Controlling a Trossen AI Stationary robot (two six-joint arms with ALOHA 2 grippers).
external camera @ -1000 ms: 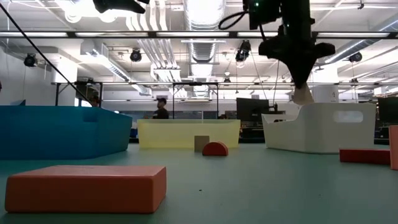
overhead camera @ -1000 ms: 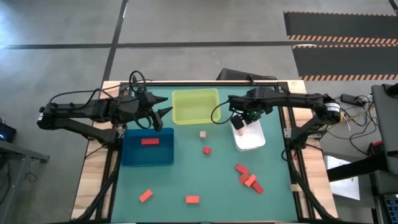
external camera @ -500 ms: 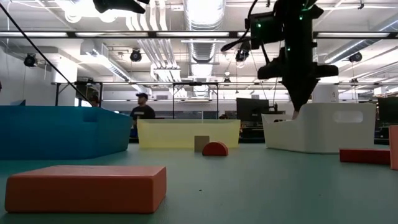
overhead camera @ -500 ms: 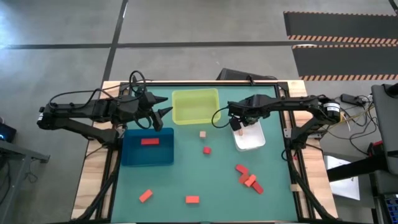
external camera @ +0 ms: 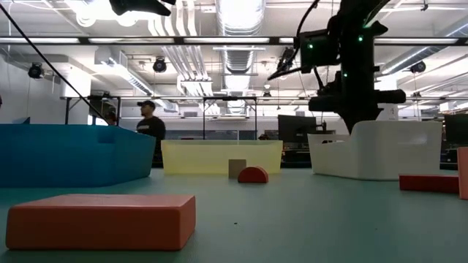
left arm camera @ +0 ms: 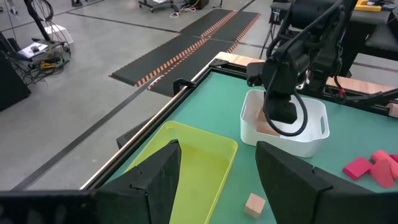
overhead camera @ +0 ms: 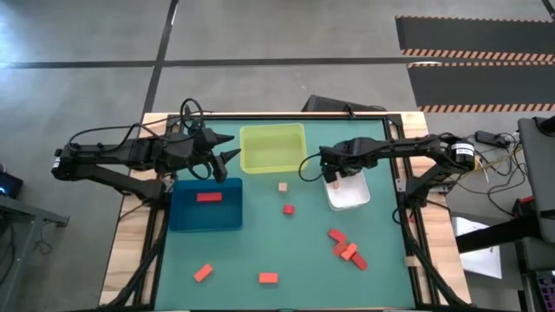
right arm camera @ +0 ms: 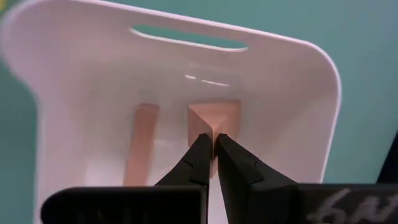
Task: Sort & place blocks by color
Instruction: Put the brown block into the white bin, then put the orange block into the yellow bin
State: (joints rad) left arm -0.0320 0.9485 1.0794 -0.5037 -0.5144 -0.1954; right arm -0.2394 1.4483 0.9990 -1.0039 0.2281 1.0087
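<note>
My right gripper [overhead camera: 334, 181] points down into the white tray [overhead camera: 349, 194] at the back right, shut on a pale tan-pink block [right arm camera: 214, 119]. Another pale bar [right arm camera: 140, 143] lies on the tray's floor beside it. In the low view the tray's wall [external camera: 380, 150] hides the fingertips. My left gripper [overhead camera: 232, 156] hangs open and holds nothing, above the gap between the blue tray [overhead camera: 205, 212] and the yellow-green tray [overhead camera: 272, 147]. A red block [overhead camera: 208, 197] lies in the blue tray. Loose red, orange and tan blocks lie on the green mat. My right gripper pinches the pale block by its near edge [right arm camera: 210, 132] between its two fingertips, coming from above and pointing down. The block sits below the fingertips, inside the white tray. Whether it touches the tray's floor I cannot tell.
On the mat lie a tan cube [overhead camera: 283, 187], a red half-round block, a cluster of red and orange blocks [overhead camera: 345, 249] at the near right, and two more [overhead camera: 203, 273], [overhead camera: 268, 278] near the front edge. A person walks in the room behind.
My right gripper has gone down with the pale block from above the white tray's rim into the tray, rolling a little as it sank. It has stayed shut on the block. The person in the room behind has walked toward the left.
</note>
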